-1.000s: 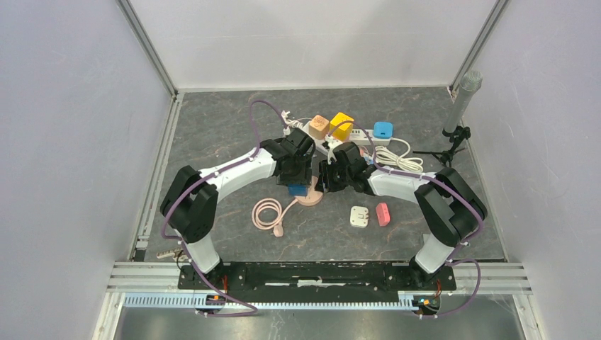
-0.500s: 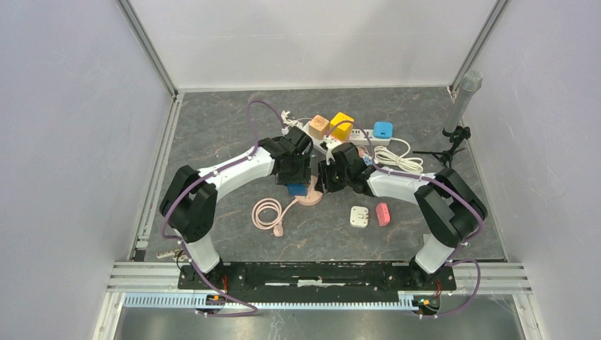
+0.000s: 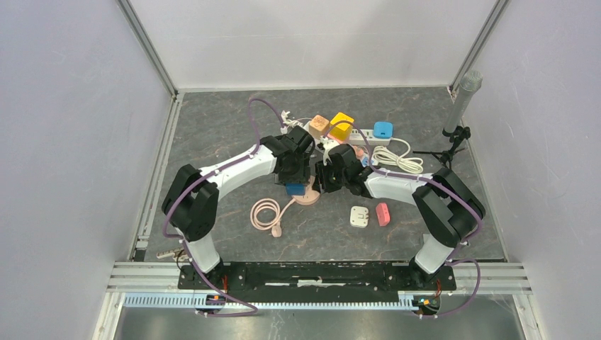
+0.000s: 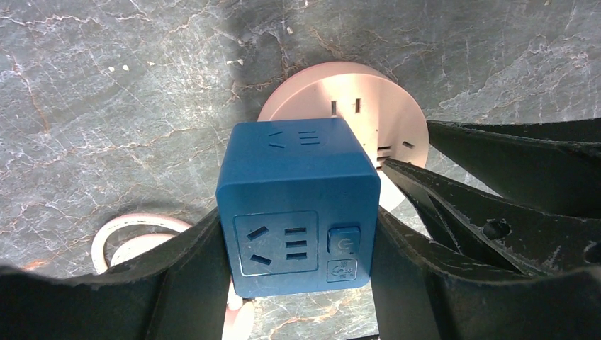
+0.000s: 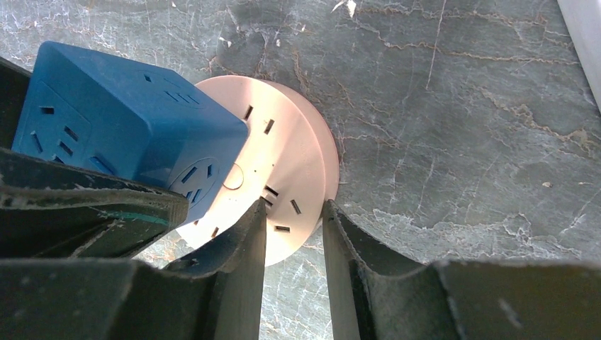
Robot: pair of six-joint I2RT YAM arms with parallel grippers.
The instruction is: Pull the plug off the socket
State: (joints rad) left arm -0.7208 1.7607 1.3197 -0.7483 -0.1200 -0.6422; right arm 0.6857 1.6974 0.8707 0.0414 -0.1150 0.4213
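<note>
A blue cube plug [image 3: 295,189] sits on a pink round socket [image 3: 310,197] in the middle of the table. My left gripper [image 3: 295,184] is shut on the cube's two sides; the left wrist view shows the cube [image 4: 298,184] between my fingers [image 4: 191,262], over the pink disc [image 4: 368,113]. My right gripper [image 3: 321,185] is part open around the disc's rim [image 5: 283,156], one finger [image 5: 244,241] over its face, the other at its edge. The cube [image 5: 120,106] leans on the disc's left part. Its prongs are hidden.
A pink coiled cable [image 3: 267,212] runs left from the socket. A white plug [image 3: 360,216] and a pink plug [image 3: 383,213] lie front right. A white power strip [image 3: 365,140] with tan, yellow and blue cubes lies behind. A grey pole [image 3: 464,99] stands far right.
Both grippers have edged slightly left and away, with the cube still held. The pink cable and its plug have also shifted slightly left. Nothing else has moved.
</note>
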